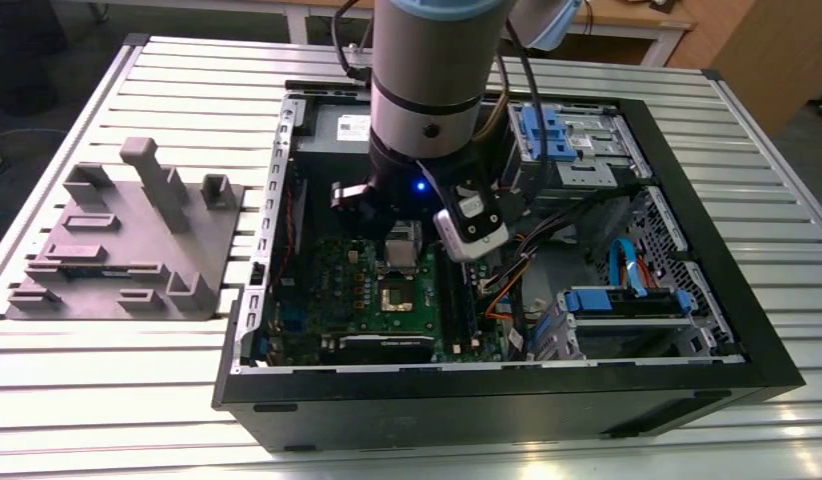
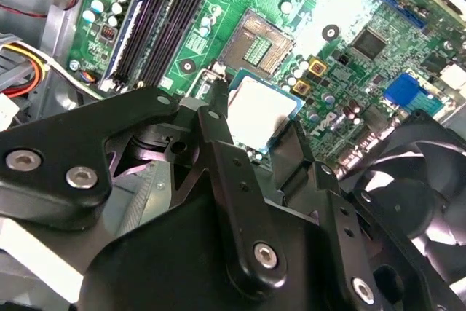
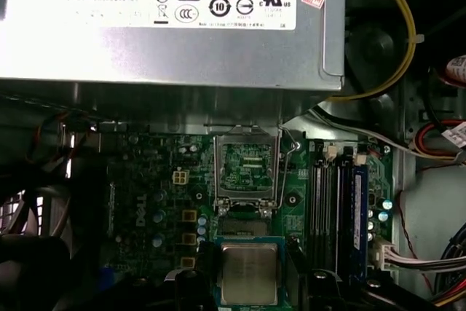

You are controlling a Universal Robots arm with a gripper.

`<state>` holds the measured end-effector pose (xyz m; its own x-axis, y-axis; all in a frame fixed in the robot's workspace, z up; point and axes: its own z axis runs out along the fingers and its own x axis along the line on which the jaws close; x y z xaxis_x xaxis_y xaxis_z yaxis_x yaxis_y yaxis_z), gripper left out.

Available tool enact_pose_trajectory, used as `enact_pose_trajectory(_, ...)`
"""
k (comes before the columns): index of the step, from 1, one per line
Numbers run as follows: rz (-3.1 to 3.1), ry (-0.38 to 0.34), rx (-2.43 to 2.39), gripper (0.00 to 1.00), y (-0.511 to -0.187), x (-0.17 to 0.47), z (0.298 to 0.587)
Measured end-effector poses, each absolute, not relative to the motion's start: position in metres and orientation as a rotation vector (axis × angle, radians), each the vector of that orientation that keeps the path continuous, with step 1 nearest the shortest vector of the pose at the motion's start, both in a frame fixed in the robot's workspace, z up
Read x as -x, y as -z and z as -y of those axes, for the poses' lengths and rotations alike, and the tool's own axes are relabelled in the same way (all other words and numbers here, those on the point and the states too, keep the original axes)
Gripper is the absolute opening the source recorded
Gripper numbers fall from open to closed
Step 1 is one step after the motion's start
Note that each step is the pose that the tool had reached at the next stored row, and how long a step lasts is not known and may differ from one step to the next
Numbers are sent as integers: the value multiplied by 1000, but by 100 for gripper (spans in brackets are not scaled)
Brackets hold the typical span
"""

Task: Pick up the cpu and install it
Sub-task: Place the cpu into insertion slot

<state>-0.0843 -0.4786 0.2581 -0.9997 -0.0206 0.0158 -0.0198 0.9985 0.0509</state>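
Note:
The cpu (image 2: 260, 109), a small square chip with a shiny silver top and thin pale rim, sits between my gripper's (image 2: 256, 130) two black fingers (image 2: 218, 136), which are shut on its opposite edges. It hangs a little above the green motherboard (image 2: 349, 5), just short of the open socket (image 2: 256, 43). In the first wrist view the cpu (image 3: 249, 273) is next to the socket, whose metal frame (image 3: 247, 165) stands flipped up. In the exterior view the gripper (image 1: 403, 238) is down inside the open computer case (image 1: 518, 400), above the socket (image 1: 392, 296).
A large grey power supply box (image 3: 167, 20) is beyond the socket. Black memory slots (image 3: 338, 209) run beside it, and a black fan (image 2: 419, 180) is close to the fingers. Coloured cables (image 3: 393, 34) and blue drive cages (image 1: 571, 135) fill the case. A grey fixture block (image 1: 124, 240) is on the slatted table.

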Motion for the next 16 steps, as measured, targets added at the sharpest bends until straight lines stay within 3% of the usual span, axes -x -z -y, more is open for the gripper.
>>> enact_pose_trajectory(16,3124,79,-25,47,-234,84,480)
